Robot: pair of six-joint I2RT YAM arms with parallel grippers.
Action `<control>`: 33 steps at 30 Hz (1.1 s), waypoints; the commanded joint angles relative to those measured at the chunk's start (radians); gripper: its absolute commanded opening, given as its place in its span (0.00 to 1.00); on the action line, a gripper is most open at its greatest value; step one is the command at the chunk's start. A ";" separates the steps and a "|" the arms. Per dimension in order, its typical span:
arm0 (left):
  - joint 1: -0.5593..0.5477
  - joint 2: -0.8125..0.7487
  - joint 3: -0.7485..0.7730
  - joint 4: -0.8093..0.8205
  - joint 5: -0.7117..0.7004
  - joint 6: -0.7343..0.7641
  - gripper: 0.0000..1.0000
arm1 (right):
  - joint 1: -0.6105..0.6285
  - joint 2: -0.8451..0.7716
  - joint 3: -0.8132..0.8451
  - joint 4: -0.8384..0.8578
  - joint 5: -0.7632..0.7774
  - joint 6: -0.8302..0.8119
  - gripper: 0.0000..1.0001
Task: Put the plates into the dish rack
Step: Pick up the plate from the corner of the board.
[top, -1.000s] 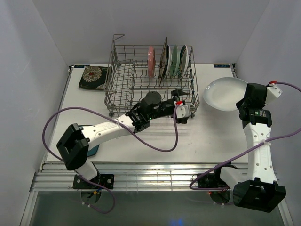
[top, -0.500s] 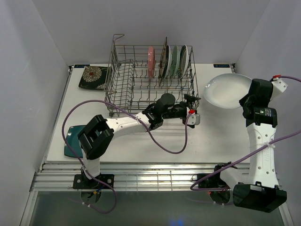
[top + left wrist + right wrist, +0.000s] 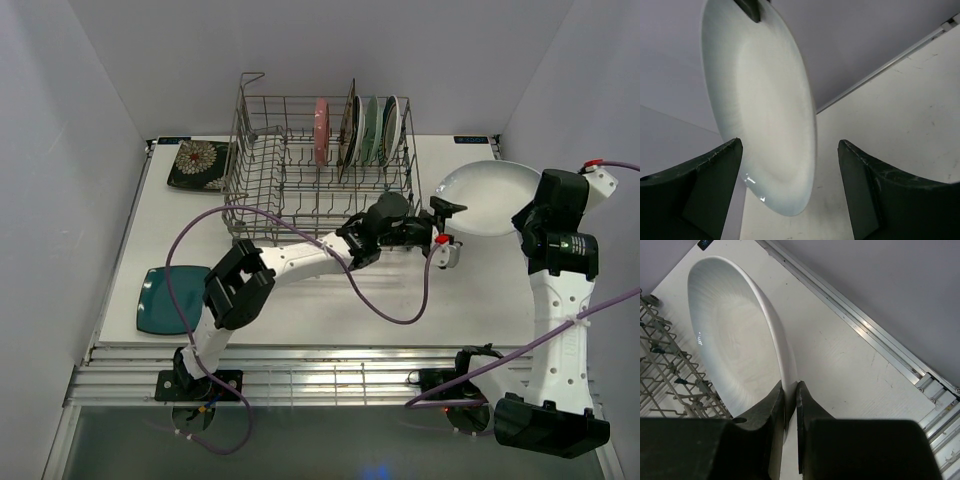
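Observation:
My right gripper [image 3: 527, 215] holds a large white oval plate [image 3: 488, 195] tilted above the table's right side, right of the dish rack [image 3: 262, 178]. In the right wrist view the gripper [image 3: 791, 390] is shut on the rim of that plate [image 3: 735, 330]. My left gripper [image 3: 447, 213] reaches across to the plate's left edge. In the left wrist view it [image 3: 790, 190] is open, and the plate's [image 3: 760, 100] lower rim hangs between the wide-apart fingers [image 3: 715, 180], nearer the left one. Several plates stand in the rack's right part, among them a pink one [image 3: 321, 130].
A black floral square plate [image 3: 200, 163] lies left of the rack at the back. A dark teal plate [image 3: 170, 298] lies at the front left. The left arm's purple cable [image 3: 390, 312] loops over the table's middle. The rack's wires [image 3: 670, 370] show beside the white plate.
My left arm has swung right from the rack's front to the white plate, uncovering the teal plate. The right gripper has raised and shifted the white plate slightly.

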 commanded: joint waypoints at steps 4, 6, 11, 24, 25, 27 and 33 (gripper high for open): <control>-0.042 0.031 0.081 -0.066 0.052 0.018 0.88 | 0.004 -0.073 0.163 0.181 0.012 0.028 0.08; -0.049 0.045 0.105 -0.080 0.047 0.016 0.87 | 0.004 -0.082 0.169 0.177 0.004 0.023 0.08; -0.069 0.089 0.155 -0.087 0.021 0.004 0.79 | 0.004 -0.100 0.186 0.166 -0.011 0.014 0.08; -0.094 0.158 0.291 -0.086 -0.082 -0.007 0.43 | 0.004 -0.124 0.241 0.124 -0.049 -0.021 0.08; -0.095 0.161 0.297 -0.086 -0.091 -0.004 0.40 | 0.004 -0.125 0.241 0.121 -0.057 -0.024 0.08; -0.102 0.170 0.320 -0.086 -0.098 -0.004 0.31 | 0.004 -0.133 0.239 0.120 -0.065 -0.026 0.08; -0.114 0.187 0.372 -0.087 -0.126 -0.011 0.18 | 0.004 -0.140 0.271 0.094 -0.091 -0.044 0.08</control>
